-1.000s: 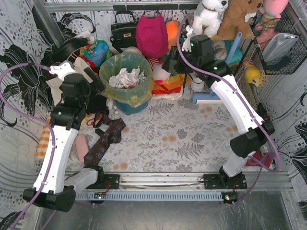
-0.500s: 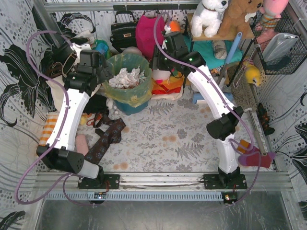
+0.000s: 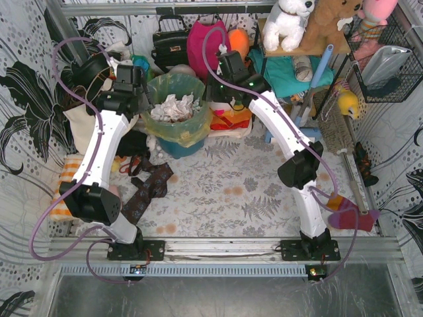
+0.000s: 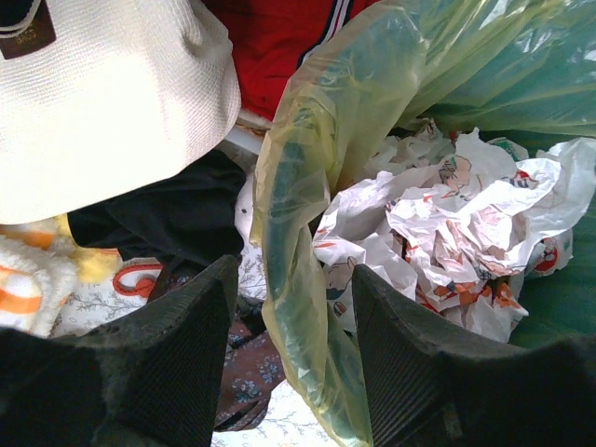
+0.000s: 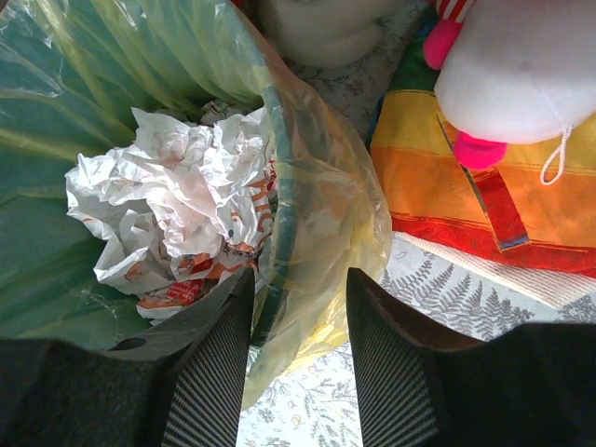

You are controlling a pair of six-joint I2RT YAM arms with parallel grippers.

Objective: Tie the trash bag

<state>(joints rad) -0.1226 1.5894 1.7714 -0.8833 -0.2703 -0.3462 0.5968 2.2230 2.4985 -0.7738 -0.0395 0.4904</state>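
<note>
The trash bag [image 3: 165, 129] is yellow-green and translucent. It lines a teal bin [image 3: 176, 147] at the back centre, with its rim folded over the bin's edge. Crumpled white paper [image 3: 173, 105] fills it. My left gripper [image 3: 143, 99] is open at the bag's left rim. In the left wrist view the rim [image 4: 298, 223] runs between the fingers of this gripper [image 4: 293, 317], and I cannot tell if it touches them. My right gripper [image 3: 210, 98] is open at the right rim. In the right wrist view the plastic [image 5: 321, 205] hangs between the fingers of this gripper [image 5: 300, 326].
A cream tote [image 4: 102, 93] lies left of the bin. Dark patterned cloth [image 3: 147, 188] lies on the floor in front of it. Striped orange fabric [image 5: 484, 196] and a white plush lie to the right. A pink bag [image 3: 208, 46] and a black handbag [image 3: 170, 43] stand behind.
Both arms have reached in to the bin. The left gripper moved forward to the left rim. The right gripper swung left to the right rim.
</note>
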